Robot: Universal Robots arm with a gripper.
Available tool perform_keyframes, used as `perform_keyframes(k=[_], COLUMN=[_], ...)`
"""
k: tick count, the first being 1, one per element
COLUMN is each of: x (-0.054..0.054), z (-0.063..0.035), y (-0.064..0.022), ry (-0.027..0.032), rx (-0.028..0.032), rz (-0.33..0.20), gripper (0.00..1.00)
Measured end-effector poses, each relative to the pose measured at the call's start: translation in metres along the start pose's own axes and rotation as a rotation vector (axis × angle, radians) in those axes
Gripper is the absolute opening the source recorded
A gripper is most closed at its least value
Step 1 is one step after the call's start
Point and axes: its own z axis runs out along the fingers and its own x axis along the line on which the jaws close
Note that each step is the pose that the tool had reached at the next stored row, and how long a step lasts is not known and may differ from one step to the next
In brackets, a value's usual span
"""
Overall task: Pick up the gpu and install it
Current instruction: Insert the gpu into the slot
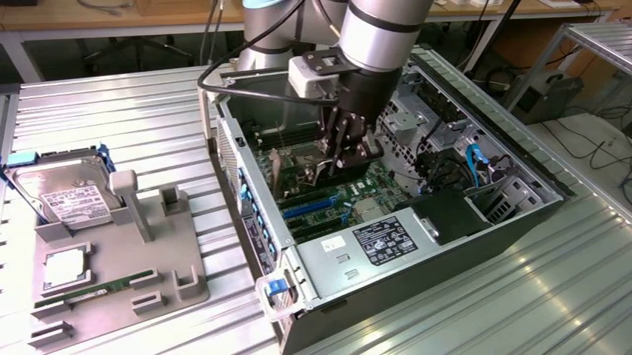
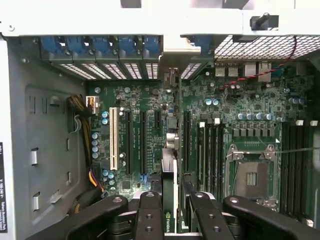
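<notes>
My gripper (image 1: 348,154) reaches down into the open computer case (image 1: 259,222) and is shut on the gpu (image 1: 348,171), a dark card held upright over the motherboard (image 1: 326,200). In the wrist view the gpu (image 2: 170,175) stands edge-on between my black fingers (image 2: 149,216). Its silvery bracket (image 2: 171,80) points toward the case's rear slot openings (image 2: 115,71). The card lines up over a long black expansion slot (image 2: 186,145), between the other slots and the CPU socket (image 2: 250,175). Whether its lower edge touches the slot is hidden.
On the exterior view's left, a grey fixture tray (image 1: 177,259) holds a silver hard drive (image 1: 64,198), a square chip (image 1: 64,268) and a green memory stick (image 1: 94,293). The power supply (image 1: 390,240) and cables (image 1: 474,166) crowd the case's near side.
</notes>
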Motion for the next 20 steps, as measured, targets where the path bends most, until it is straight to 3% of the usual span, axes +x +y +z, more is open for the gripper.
perform_keyframes(k=[7,20], x=[-0.003,-0.003], z=[0.0152,0.0167], y=[0.0022,0.0026], ry=[0.0003,0.0003], rx=[0.0006,0.0028], rz=[-0.008,-0.008], gripper=[0.26,0.26])
